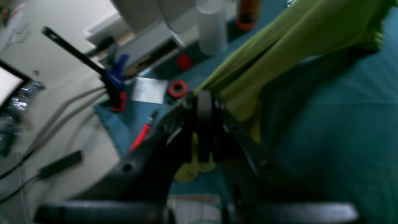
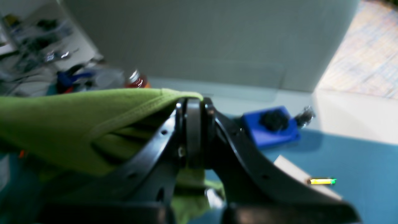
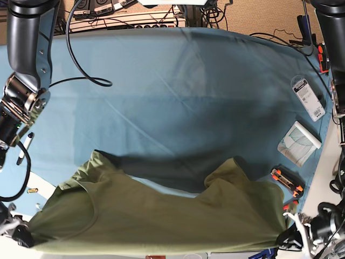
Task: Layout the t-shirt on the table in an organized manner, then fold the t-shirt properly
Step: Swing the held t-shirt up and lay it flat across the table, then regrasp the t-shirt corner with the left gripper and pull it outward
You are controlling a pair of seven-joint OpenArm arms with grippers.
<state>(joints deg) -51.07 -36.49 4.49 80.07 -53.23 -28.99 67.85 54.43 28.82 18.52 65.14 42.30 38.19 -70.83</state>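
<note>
The olive-green t-shirt hangs stretched between my two grippers over the near edge of the light blue table. Its lower part hangs over the cloth. My left gripper, at the base view's lower right, is shut on one corner of the shirt. In the left wrist view the fingers pinch the green cloth, which runs up and to the right. My right gripper, at the lower left, is shut on the other corner. The right wrist view shows this gripper clamped on the shirt's hemmed edge.
Along the table's right edge lie a white packet, a booklet and orange-black tools. A black cable loops at the far left. A blue block and a red tape roll lie near the grippers.
</note>
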